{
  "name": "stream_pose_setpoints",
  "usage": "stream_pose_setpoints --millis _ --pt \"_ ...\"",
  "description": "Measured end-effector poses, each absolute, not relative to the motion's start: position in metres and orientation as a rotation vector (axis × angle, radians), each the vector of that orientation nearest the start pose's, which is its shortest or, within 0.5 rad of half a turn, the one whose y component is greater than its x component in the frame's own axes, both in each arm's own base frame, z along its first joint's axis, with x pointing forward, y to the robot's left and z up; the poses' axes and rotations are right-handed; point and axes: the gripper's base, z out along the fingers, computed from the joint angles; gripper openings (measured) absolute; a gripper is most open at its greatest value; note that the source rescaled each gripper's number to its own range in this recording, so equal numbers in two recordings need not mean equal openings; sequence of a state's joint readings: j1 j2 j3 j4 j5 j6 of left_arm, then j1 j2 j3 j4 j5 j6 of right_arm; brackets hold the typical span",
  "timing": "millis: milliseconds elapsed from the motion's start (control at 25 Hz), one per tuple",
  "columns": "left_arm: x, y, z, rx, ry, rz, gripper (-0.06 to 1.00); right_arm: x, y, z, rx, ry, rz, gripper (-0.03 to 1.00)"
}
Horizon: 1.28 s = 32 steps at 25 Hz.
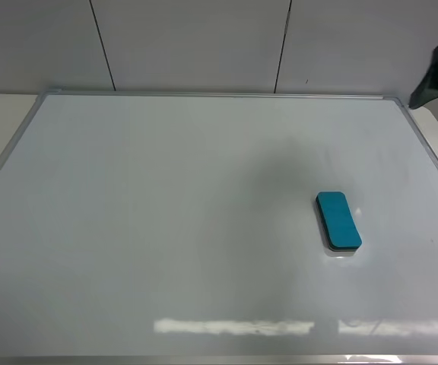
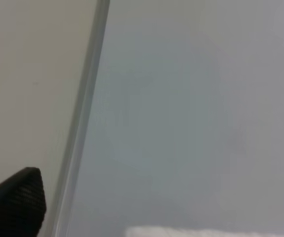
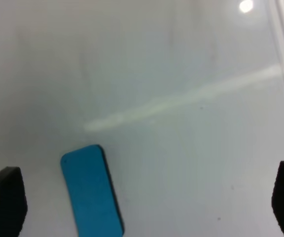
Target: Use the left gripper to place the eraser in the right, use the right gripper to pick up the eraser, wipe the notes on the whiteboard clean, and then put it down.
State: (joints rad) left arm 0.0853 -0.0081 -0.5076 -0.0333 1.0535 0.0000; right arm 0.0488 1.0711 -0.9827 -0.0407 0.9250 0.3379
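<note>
You see the eraser (image 1: 338,220) lying flat, right of centre on the glossy, silver-framed whiteboard (image 1: 166,228) below grey wall panels (image 1: 188,42), both grippers (image 2: 147,207) (image 3: 147,197) spread wide, holding nothing.

high camera overlooks the whiteboard (image 1: 166,228); wrist cameras face down (closer).

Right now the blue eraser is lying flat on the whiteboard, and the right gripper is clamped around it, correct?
Not quite. The eraser does lie flat on the whiteboard, but the right gripper is open and apart from it, as the right wrist view shows.
</note>
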Motion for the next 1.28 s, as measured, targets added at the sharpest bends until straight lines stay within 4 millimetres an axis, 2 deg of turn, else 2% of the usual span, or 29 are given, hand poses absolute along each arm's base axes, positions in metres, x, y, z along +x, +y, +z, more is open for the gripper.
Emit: stream_pose_setpoints --millis 120,280,440,560,680,760,1160,1280 --pt "-0.007 -0.003 0.280 -0.084 2.019 0.014 1.00 0.154 -0.012 0.369 0.398 2.334 0.059 1.00" --pt "-0.007 -0.003 0.280 -0.084 2.019 0.014 1.00 0.071 -0.014 0.397 0.363 2.119 -0.030 1.00" --pt "-0.007 -0.003 0.280 -0.084 2.019 0.014 1.00 0.012 0.000 0.400 0.242 1.981 -0.029 1.00" --pt "-0.007 -0.003 0.280 -0.084 2.019 0.014 1.00 -0.018 0.009 0.382 0.177 1.909 -0.008 1.00" --pt "-0.007 -0.003 0.280 -0.084 2.019 0.014 1.00 -0.036 0.013 0.357 0.125 1.870 -0.016 1.00" --pt "-0.007 -0.003 0.280 -0.084 2.019 0.014 1.00 -0.040 0.015 0.338 0.103 1.865 -0.022 1.00" --pt "-0.007 -0.003 0.280 -0.084 2.019 0.014 1.00 -0.008 0.012 0.279 -0.023 2.054 0.105 1.00" --pt "-0.007 -0.003 0.280 -0.084 2.019 0.014 1.00 -0.007 0.012 0.278 -0.039 2.045 0.117 1.00"
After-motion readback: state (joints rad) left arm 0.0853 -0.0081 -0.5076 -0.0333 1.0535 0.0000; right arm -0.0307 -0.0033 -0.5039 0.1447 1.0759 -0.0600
